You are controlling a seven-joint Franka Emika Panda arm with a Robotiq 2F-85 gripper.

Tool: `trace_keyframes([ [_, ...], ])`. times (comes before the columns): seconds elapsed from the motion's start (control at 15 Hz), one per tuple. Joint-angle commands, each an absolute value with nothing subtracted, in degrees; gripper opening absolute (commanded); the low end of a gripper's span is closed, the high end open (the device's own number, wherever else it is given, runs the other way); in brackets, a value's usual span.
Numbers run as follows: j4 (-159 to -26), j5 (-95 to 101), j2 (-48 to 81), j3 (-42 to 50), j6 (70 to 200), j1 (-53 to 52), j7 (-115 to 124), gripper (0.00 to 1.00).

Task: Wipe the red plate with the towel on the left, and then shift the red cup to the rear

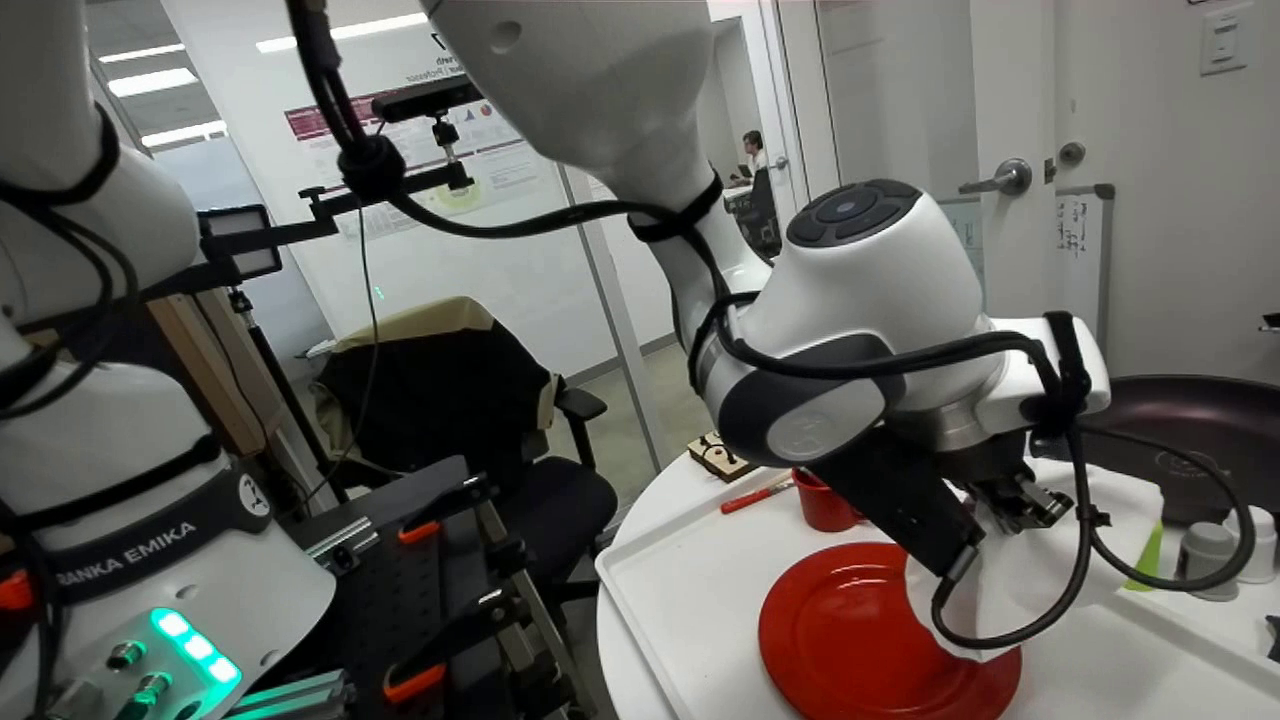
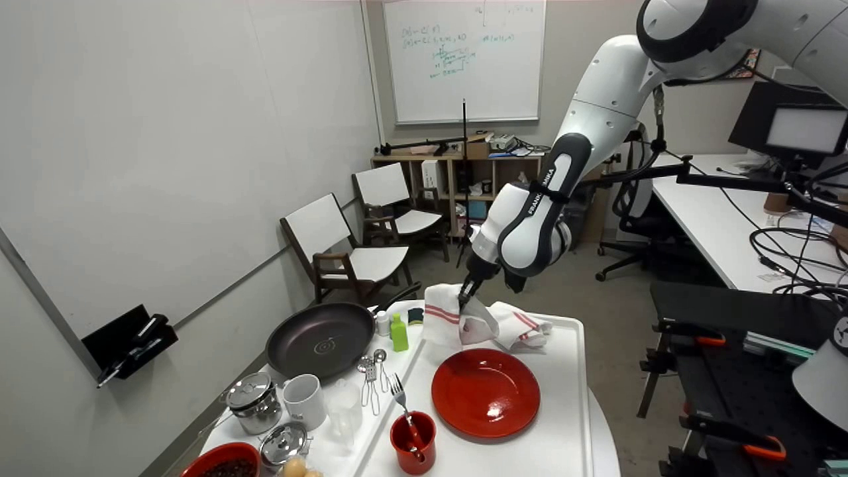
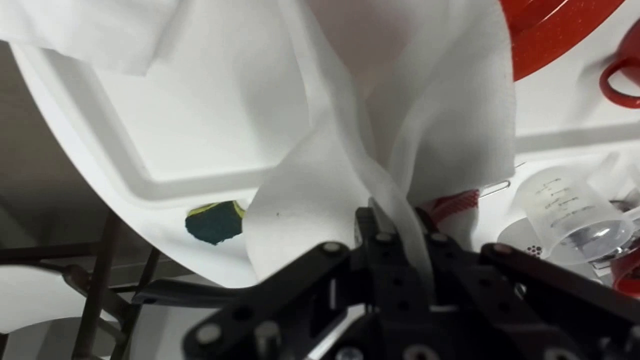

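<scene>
My gripper (image 2: 464, 298) is shut on a white towel (image 2: 442, 318) with red stripes, which hangs from the fingers above the tray. The wrist view shows a towel fold (image 3: 345, 140) pinched between the fingertips (image 3: 397, 220). The red plate (image 2: 487, 394) lies flat on the tray beside the hanging towel; in an exterior view (image 1: 840, 630) the towel covers part of it. The red cup (image 2: 415, 450) stands upright past the plate with a fork in it; its handle shows in the wrist view (image 3: 612, 82). More striped white cloth (image 2: 520, 326) lies on the tray; whether it joins the held towel is unclear.
A white tray (image 2: 576, 371) with a raised rim holds plate and cup. Beside it stand a dark pan (image 2: 321, 341), a green bottle (image 2: 399, 333), a sponge (image 3: 215, 221), small whisks (image 2: 371, 384), a clear measuring cup (image 3: 570, 210), a white mug (image 2: 305, 401) and a metal pot (image 2: 255, 404).
</scene>
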State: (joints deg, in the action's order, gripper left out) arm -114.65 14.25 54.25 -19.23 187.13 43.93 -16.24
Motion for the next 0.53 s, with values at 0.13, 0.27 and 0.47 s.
trace_keyframes([
  [0.13,-110.0,11.4,54.0,-19.3,181.5,44.4,-13.0,0.01],
  [0.27,-106.8,9.4,55.0,-19.3,176.8,44.5,-13.0,0.01],
  [0.47,-102.0,4.8,56.0,-18.1,169.4,43.4,-13.0,0.01],
])
